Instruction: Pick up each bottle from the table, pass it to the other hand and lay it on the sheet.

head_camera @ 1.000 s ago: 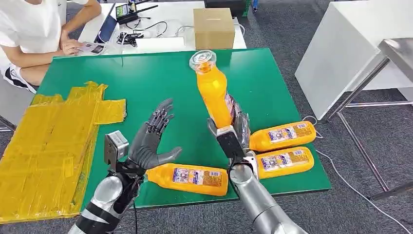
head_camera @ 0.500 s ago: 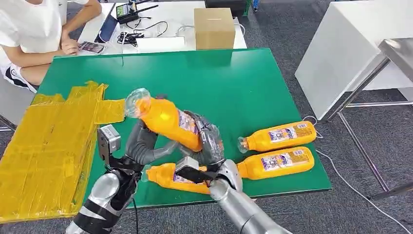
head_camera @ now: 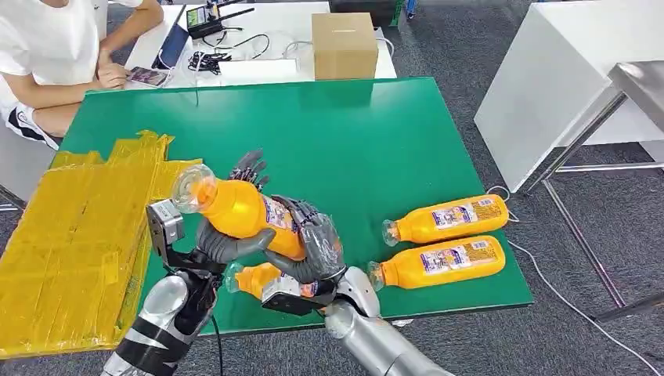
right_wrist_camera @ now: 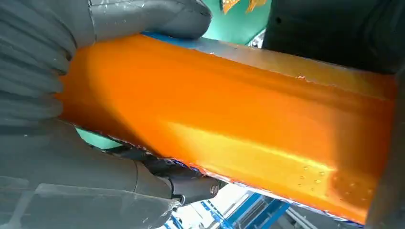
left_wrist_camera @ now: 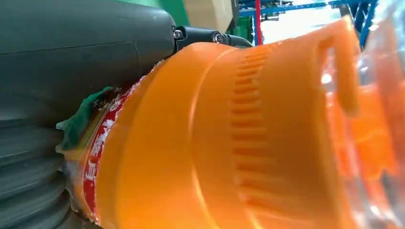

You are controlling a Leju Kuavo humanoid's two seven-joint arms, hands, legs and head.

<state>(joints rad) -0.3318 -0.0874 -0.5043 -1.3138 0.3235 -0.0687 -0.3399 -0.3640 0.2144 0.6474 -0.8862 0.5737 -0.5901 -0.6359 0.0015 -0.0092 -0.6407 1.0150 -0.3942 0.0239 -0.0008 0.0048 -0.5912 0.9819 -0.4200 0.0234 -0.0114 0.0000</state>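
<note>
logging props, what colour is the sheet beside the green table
Yellow: the sheet is crinkled yellow plastic, clearest in the head view.

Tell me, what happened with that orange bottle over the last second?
The right hand swung the held bottle from upright down onto its side and leftward, into the left hand, which was open and now cups it. Only the right hand grips it. The three bottles on the green table and the yellow sheet stayed put.

Behind the green table (head_camera: 407, 133) we see a cardboard box (head_camera: 344, 45) on a white desk (head_camera: 258, 31), where a person (head_camera: 55, 55) sits beside cables (head_camera: 205, 59).
</note>
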